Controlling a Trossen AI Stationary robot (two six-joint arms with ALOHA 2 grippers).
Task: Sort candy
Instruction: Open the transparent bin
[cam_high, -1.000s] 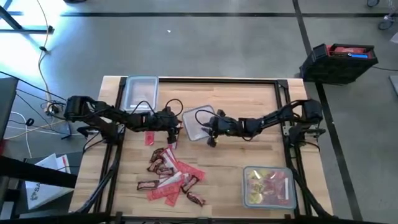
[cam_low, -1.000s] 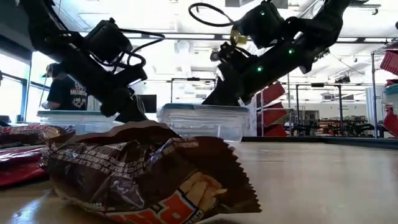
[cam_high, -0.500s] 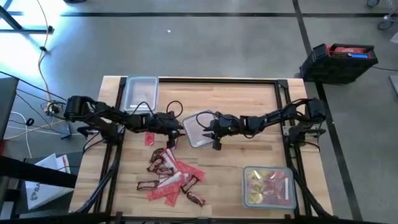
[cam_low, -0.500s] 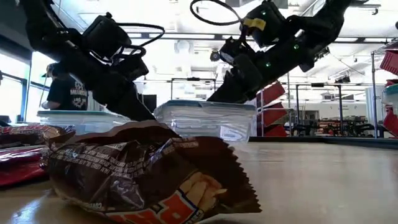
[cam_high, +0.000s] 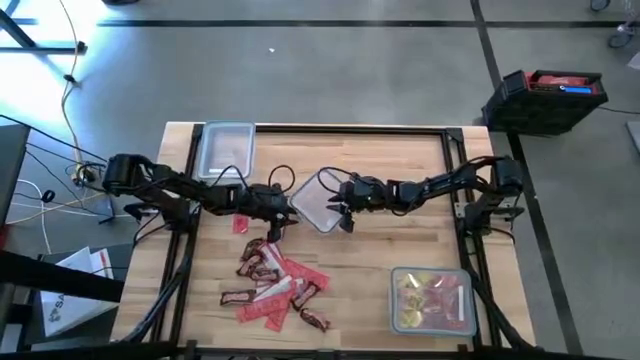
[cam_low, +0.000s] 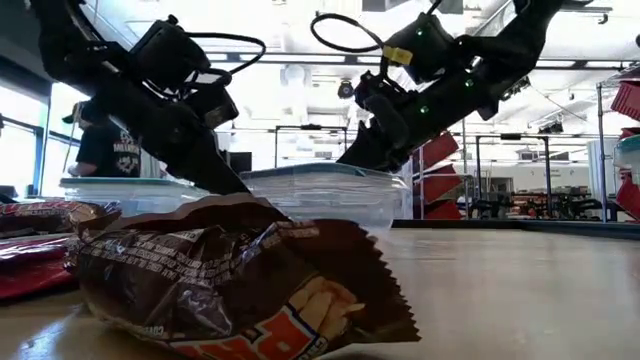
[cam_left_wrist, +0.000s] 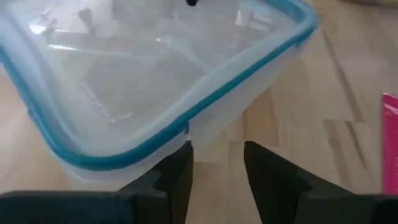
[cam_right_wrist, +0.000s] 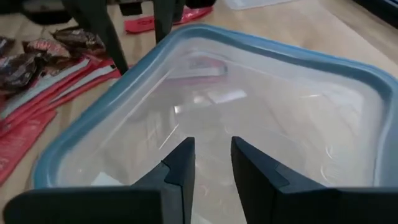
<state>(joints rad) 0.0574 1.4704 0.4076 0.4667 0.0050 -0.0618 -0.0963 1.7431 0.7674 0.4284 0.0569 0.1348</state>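
The clear container (cam_high: 318, 203) at frame centre now sits turned cornerwise, rotated since a second ago; the left gripper (cam_high: 284, 212) and right gripper (cam_high: 343, 208), both narrowly parted, flank it; the wrist views show its blue-edged rim; the candy (cam_high: 275, 284), red and brown wrappers, lies heaped at lower left.

Large letters legible on the brown wrapper.

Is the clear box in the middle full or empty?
Empty. The middle box shows only bare wood through its clear bottom; the candy lies outside.
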